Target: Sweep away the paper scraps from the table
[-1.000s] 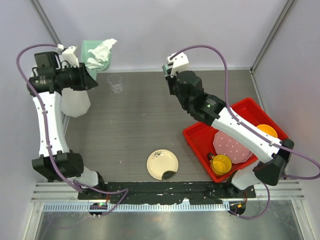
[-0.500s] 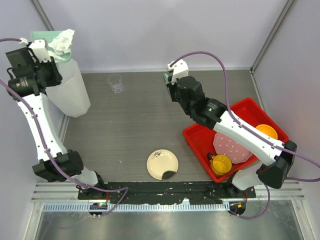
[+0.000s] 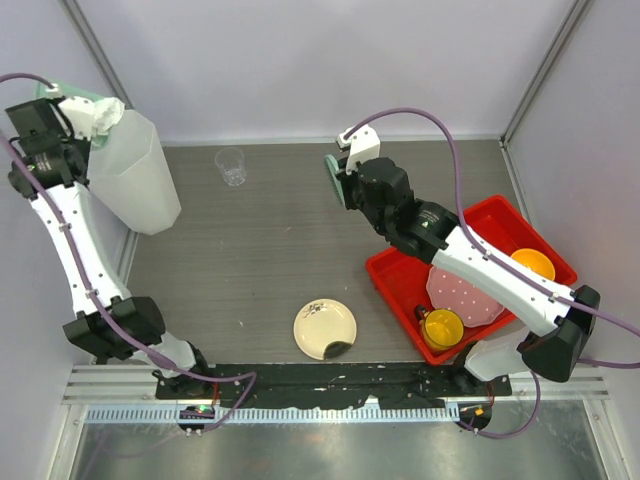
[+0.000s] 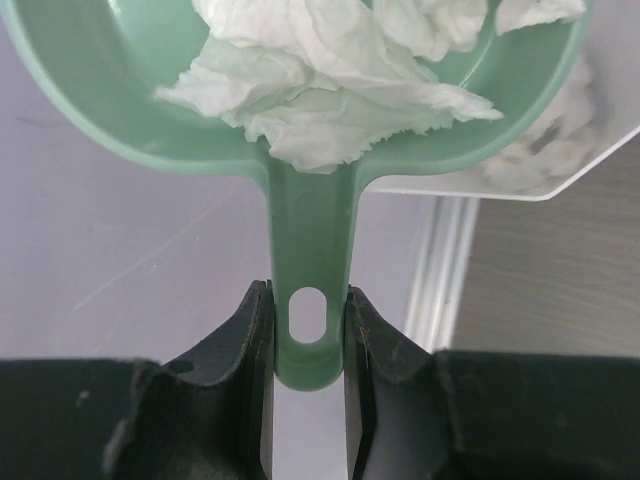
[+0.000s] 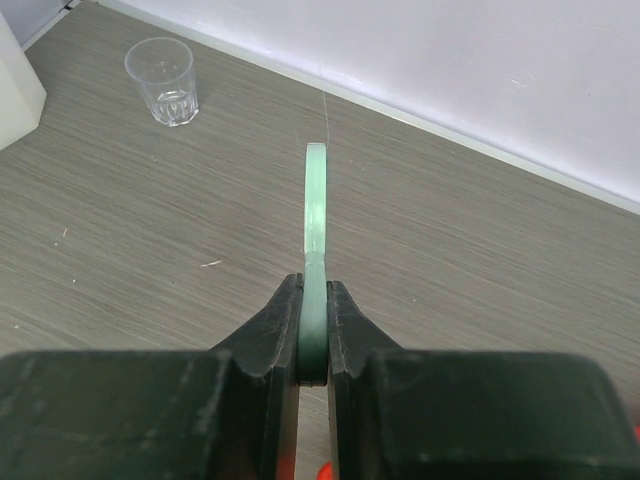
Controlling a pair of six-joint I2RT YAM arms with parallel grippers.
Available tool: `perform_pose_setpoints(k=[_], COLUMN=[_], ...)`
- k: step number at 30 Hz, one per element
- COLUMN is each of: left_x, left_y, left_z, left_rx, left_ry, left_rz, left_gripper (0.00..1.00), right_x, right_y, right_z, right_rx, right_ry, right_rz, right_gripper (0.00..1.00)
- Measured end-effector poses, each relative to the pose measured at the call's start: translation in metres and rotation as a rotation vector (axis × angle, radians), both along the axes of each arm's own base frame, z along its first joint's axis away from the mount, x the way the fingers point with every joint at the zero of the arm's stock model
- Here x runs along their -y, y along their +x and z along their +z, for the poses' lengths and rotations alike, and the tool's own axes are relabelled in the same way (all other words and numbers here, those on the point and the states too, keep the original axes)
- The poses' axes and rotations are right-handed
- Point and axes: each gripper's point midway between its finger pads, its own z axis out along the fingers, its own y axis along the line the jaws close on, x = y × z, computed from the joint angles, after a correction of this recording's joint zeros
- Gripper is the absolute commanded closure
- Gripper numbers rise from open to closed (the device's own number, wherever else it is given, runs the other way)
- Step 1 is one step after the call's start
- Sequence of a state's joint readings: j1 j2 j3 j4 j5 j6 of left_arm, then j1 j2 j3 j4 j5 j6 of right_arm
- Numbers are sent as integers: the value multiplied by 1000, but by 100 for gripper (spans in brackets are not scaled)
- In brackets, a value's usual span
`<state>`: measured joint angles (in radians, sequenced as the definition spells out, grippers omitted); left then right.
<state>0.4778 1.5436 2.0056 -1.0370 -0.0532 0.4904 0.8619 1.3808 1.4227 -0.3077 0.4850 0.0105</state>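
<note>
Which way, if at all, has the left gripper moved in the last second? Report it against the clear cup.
Yes. The left gripper, shut on the green dustpan, swung left, away from the clear cup.

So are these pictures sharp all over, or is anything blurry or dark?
Top external view: even light, no glare on the dark wood-grain table. Left wrist view: mint-green plastic dustpan and crumpled white paper scraps sharp, background soft. Right wrist view: clear plastic cup crisp, black gripper fingers featureless dark.
</note>
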Motion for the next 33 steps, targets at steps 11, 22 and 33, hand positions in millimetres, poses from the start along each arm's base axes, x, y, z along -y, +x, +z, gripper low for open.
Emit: perform_pose_setpoints(k=[11, 22, 33], left_x=[-34, -43, -28], left_y=[17, 28, 30], left_z=[-35, 11, 83], left_rx=[-407, -460, -267], left_ry=[676, 1222, 1460], left_rz=[-13, -19, 76], left_gripper=[100, 100, 100], right_x=[-7, -9, -7], right_y=[-3, -8, -12], right_z=[-1, 6, 9], right_rx=[-10, -4, 0], right_ry=[12, 29, 37], right_rz=[44, 70, 81], right_gripper=[99, 99, 99])
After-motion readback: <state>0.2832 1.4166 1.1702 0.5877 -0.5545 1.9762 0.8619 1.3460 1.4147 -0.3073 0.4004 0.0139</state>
